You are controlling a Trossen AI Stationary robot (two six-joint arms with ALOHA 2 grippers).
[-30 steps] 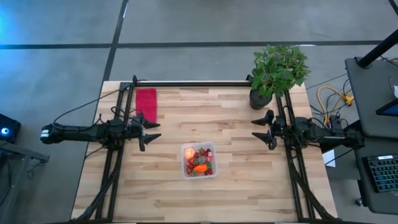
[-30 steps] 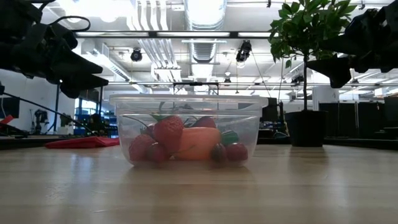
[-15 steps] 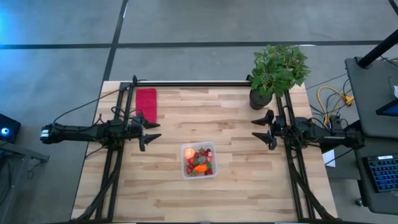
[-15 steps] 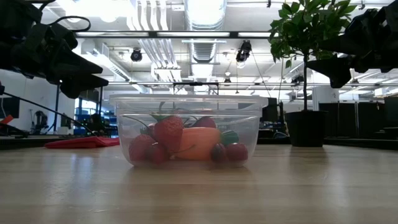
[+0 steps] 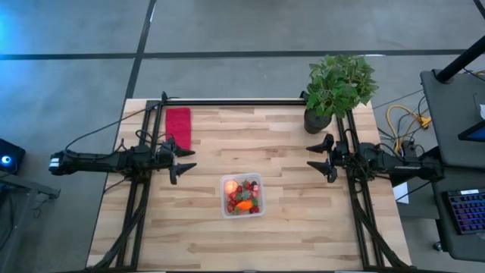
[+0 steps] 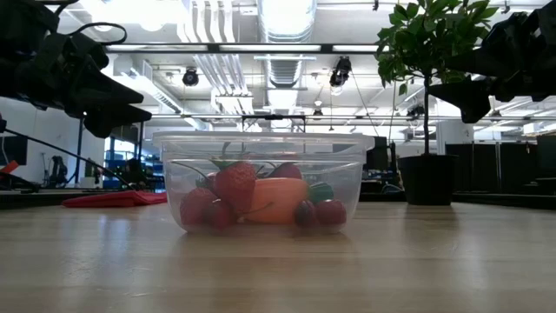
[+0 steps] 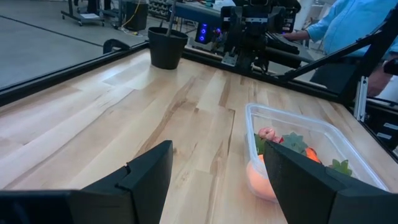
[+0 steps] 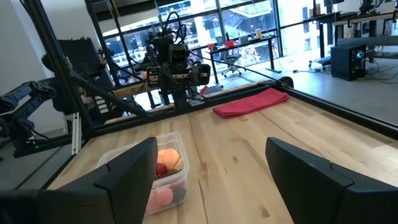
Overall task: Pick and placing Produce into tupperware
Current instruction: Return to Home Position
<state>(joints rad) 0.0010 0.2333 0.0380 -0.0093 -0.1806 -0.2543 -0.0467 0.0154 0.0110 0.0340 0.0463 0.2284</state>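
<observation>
The clear tupperware point(image 5: 242, 196) stands on its base near the table's middle. Inside it lie red berries, an orange carrot point(image 5: 244, 204) and a pale pink round fruit point(image 5: 230, 187). The low view shows the tupperware point(image 6: 261, 181) with the berries and the carrot point(image 6: 271, 200) behind its wall. My left gripper point(image 5: 182, 160) hovers open above the table, left of the tupperware. My right gripper point(image 5: 318, 158) hovers open to its right. The left wrist view shows the tupperware point(image 7: 314, 158), and the right wrist view shows the tupperware point(image 8: 153, 168).
A red cloth point(image 5: 179, 126) lies flat at the far left of the table. A potted plant point(image 5: 337, 89) stands at the far right corner. Bare wood lies around the tupperware. A person in a blue sleeve point(image 7: 348, 28) is beyond the table's right side.
</observation>
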